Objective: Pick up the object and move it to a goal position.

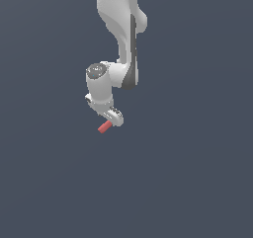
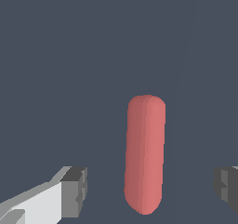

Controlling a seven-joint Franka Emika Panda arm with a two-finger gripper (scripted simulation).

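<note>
As rendered in the exterior view, the white arm (image 1: 121,34) reaches down, its gripper (image 1: 112,117) just above the red cylinder (image 1: 104,127). Wrist view: cylinder between two grey fingertips (image 2: 75,190), untouched; jaws spread wide, gaps either side.

in the exterior view the gripper (image 1: 115,117) covers one end of the red cylinder (image 1: 104,127), and the arm (image 1: 122,29) runs off the top edge. in the wrist view both fingers (image 2: 74,190) are cropped (contact cannot be told).
</note>
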